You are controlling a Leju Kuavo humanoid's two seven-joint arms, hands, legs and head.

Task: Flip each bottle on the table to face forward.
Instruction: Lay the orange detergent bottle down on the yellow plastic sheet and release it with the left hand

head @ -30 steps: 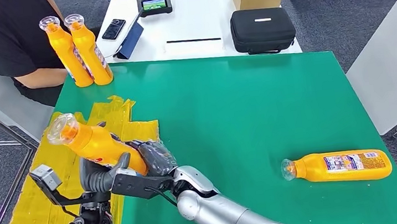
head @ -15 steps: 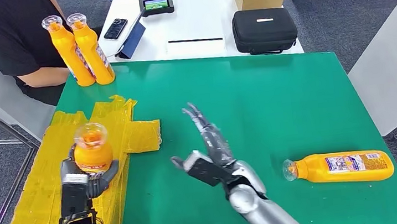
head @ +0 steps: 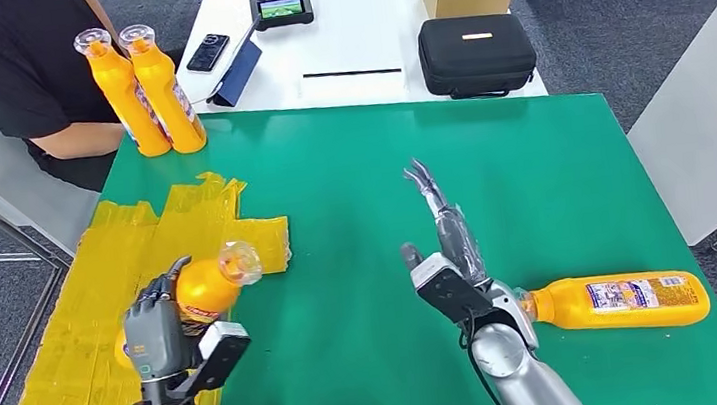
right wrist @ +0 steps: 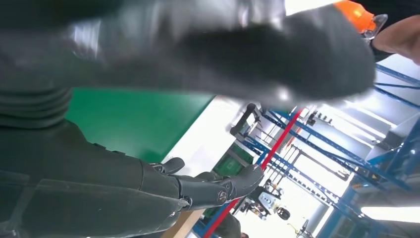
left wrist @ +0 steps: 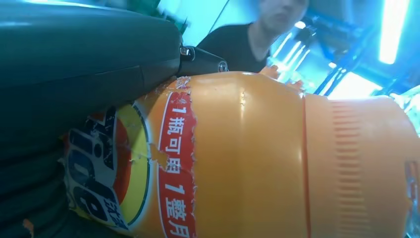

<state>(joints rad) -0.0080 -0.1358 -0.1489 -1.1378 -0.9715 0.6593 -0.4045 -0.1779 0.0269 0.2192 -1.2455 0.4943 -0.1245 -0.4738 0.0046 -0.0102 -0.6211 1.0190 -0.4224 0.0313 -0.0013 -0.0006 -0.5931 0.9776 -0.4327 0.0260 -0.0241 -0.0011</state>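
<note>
Head view: right hand (head: 444,244) empty, fingers spread, just beside the lying bottle (head: 618,302), whose long axis runs sideways, cap toward that hand. Left hand (head: 158,324) grips another bottle (head: 204,285) over yellow tape (head: 61,374); right arm nearer.

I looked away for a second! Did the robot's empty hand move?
Yes. The right hand swung to the robot's right across the green table, away from the yellow tape and toward the lying bottle.

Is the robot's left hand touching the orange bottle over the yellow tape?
Touching. In the head view the left hand wraps the orange bottle; the left wrist view shows it pressed against the hand.
</note>
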